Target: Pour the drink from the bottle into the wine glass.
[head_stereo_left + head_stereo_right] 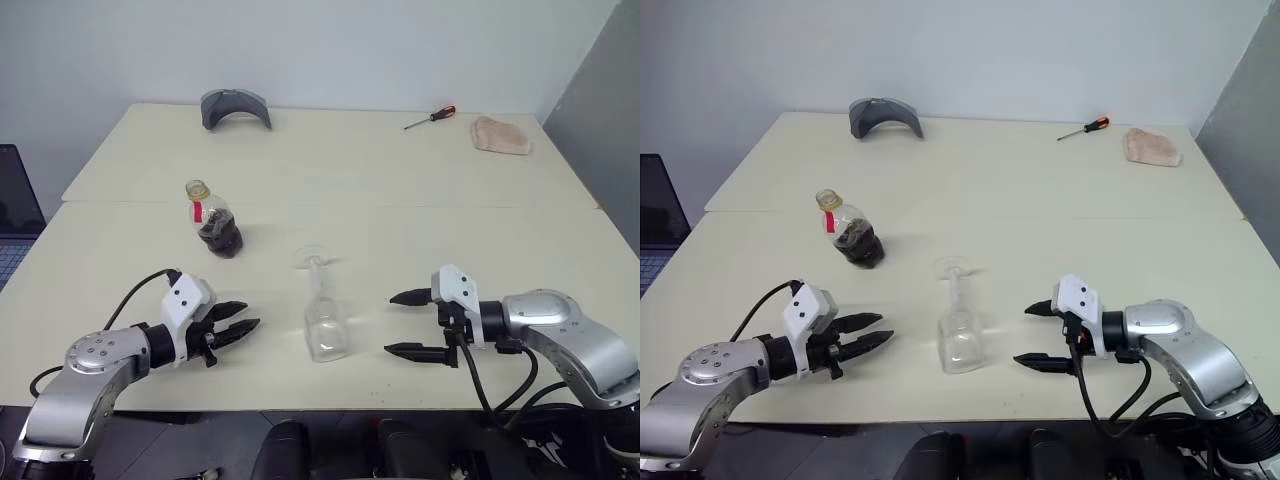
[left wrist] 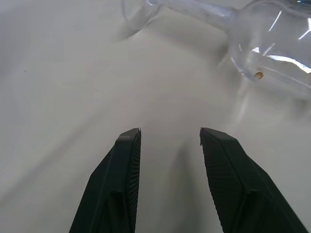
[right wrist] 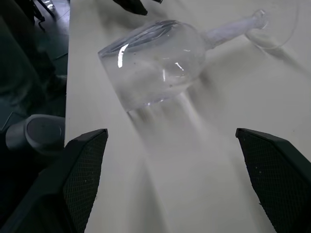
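Currently I'm seeing the wine glass [image 1: 326, 325] lying between my narrowly parted left end effector [image 1: 244, 325] and wide-open right end effector [image 1: 397, 322].

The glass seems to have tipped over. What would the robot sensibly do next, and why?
Probably bring the open right gripper in around the clear stemmed wine glass and stand it up. It lies on its side between both grippers, rim toward the robot, so nothing can be poured yet. The squat clear plastic bottle stands upright, uncapped, beyond.

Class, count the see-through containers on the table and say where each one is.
2. The bottle stands left of centre with dark drink at its bottom; the wine glass lies on its side near the front edge, between the two hands.
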